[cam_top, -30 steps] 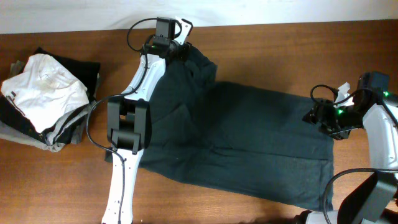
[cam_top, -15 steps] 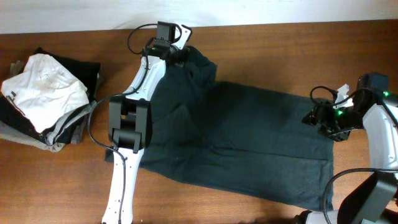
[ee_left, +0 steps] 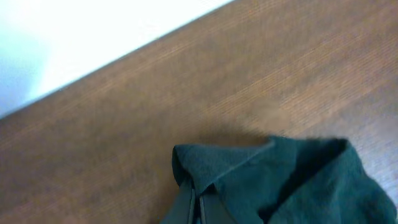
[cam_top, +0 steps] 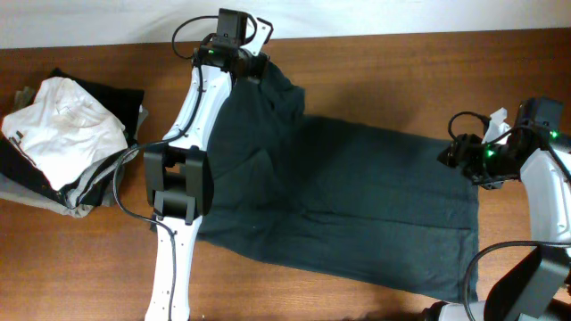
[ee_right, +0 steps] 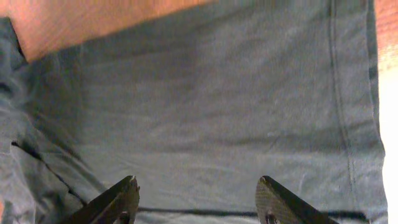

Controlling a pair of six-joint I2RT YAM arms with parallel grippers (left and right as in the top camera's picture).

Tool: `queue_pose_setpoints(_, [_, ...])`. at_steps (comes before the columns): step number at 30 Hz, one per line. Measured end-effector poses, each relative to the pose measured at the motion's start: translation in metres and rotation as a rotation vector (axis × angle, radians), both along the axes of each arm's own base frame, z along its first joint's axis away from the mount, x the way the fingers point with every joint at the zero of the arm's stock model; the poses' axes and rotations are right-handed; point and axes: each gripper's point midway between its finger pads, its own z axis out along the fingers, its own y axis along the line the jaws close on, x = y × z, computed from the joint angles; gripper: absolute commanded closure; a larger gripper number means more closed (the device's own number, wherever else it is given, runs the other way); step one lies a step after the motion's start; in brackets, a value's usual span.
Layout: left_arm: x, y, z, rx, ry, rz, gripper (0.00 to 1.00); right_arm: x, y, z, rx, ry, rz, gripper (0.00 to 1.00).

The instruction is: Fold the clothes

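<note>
The fold has barely begun. The shirt (cam_top: 357,205) lies spread open on the surface (cam_top: 401,71), just beside the pile of garments (cam_top: 62,134) on its side away from the left edge of the surface. I see 0 folds in it, only loose creases and a bunched corner. Its plain side is up and no lettering shows.

The left gripper (cam_top: 257,69) is at the shirt's far corner, beyond the pile's far edge and a little further from the pile than the shirt's near edge. In the left wrist view its fingers (ee_left: 194,202) are clenched on a small raised tuft of the dark cloth. Whether that tuft is a sleeve or a shoulder I cannot tell.

The right gripper (cam_top: 453,159) hangs over the shirt's end furthest from the pile. Its 2 fingers (ee_right: 115,200) are spread wide with flat cloth below and nothing between them. I cannot tell whether they touch the cloth.

By my reading, 1 grasp is made, the other is yet to come, and every fold is left.

The shirt's long axis runs across the surface, from the pile side outward, sloping slightly toward the robot. The stitched hem points away from the pile and the bunched upper end points toward it.
</note>
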Motion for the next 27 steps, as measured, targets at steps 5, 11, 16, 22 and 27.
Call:
queue_pose_setpoints(5, [-0.0028, 0.0025, -0.0028, 0.004, 0.017, 0.002, 0.84, 0.0017, -0.0007, 0.0005, -0.003, -0.007, 0.0, 0.35])
queue_pose_setpoints(11, [-0.0027, 0.0022, -0.0027, 0.006, 0.016, 0.0, 0.43, 0.0017, -0.0007, 0.0005, -0.003, -0.007, 0.0, 0.36])
queue_pose_setpoints(16, [-0.0043, 0.002, -0.0037, 0.005, 0.023, -0.004, 0.01, -0.0008, 0.0003, -0.0002, 0.002, 0.003, 0.0, 0.35])
queue_pose_setpoints(22, [-0.0083, 0.0011, -0.0063, 0.002, 0.043, -0.01, 0.03, -0.0022, 0.001, -0.0006, 0.004, 0.01, 0.0, 0.35])
queue_pose_setpoints(27, [-0.0005, 0.0086, -0.0098, 0.009, 0.024, 0.015, 0.23, -0.0022, 0.001, -0.0006, 0.004, 0.01, 0.0, 0.35])
